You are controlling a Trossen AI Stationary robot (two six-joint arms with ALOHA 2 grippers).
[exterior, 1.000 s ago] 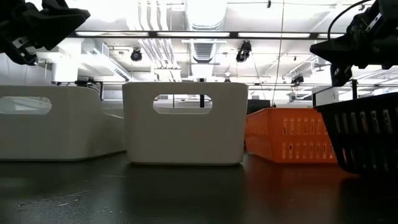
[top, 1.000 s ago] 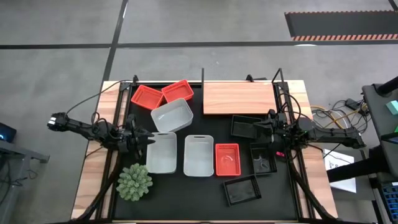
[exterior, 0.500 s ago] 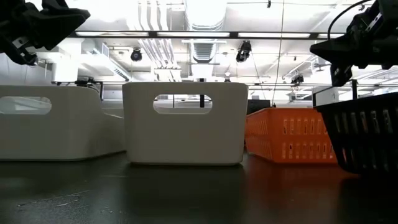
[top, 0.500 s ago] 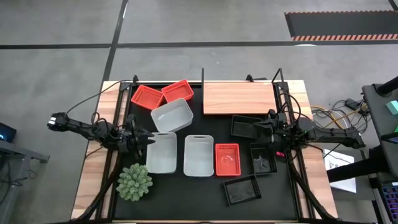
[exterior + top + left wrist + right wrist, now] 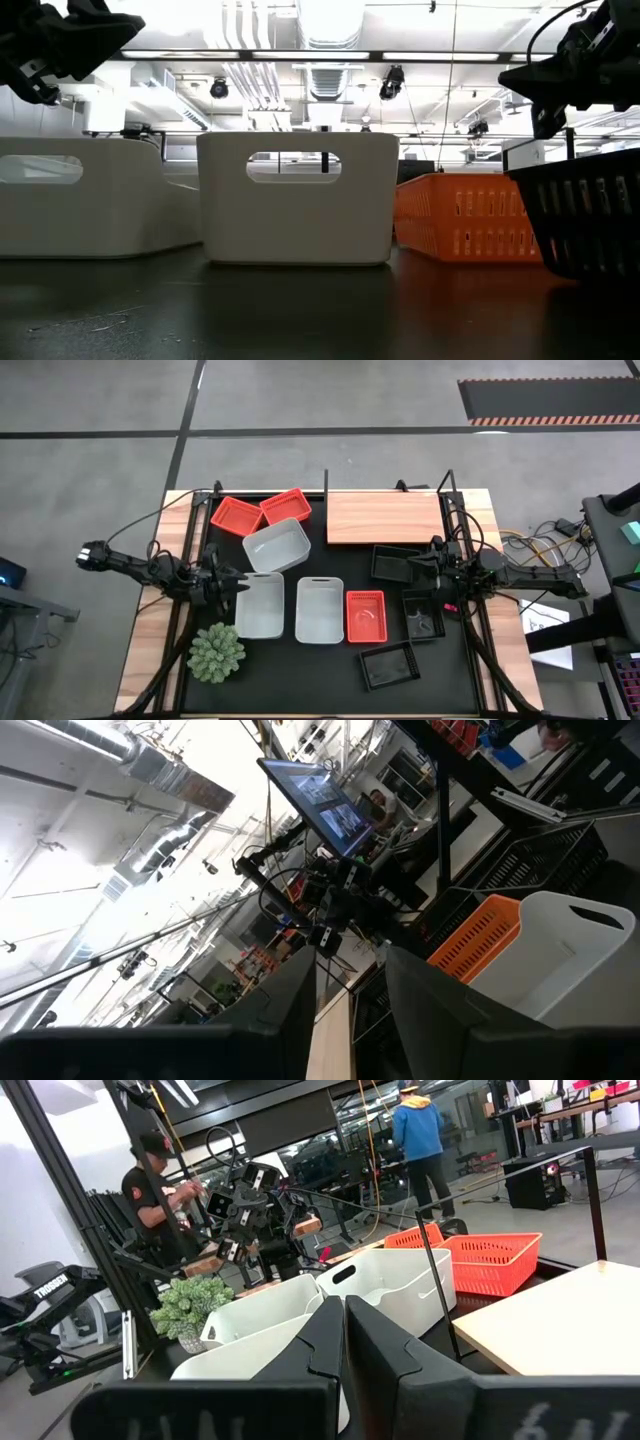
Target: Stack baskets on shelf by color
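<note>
Several baskets rest on their bases on the black mat: two orange ones (image 5: 237, 516) (image 5: 287, 506) at the far left, three white ones (image 5: 277, 546) (image 5: 260, 605) (image 5: 320, 610), one orange (image 5: 365, 616), and three black ones (image 5: 395, 563) (image 5: 423, 615) (image 5: 388, 663). The wooden shelf (image 5: 385, 518) stands at the far right with nothing on its board. My left gripper (image 5: 238, 586) is open and empty, raised beside the left white basket. My right gripper (image 5: 418, 567) is shut and empty, raised beside the far black basket.
A green spiky plant (image 5: 216, 652) stands at the near left corner of the mat. Thin black posts (image 5: 326, 490) rise at the shelf's corners. People stand in the room beyond the table in the right wrist view (image 5: 418, 1140).
</note>
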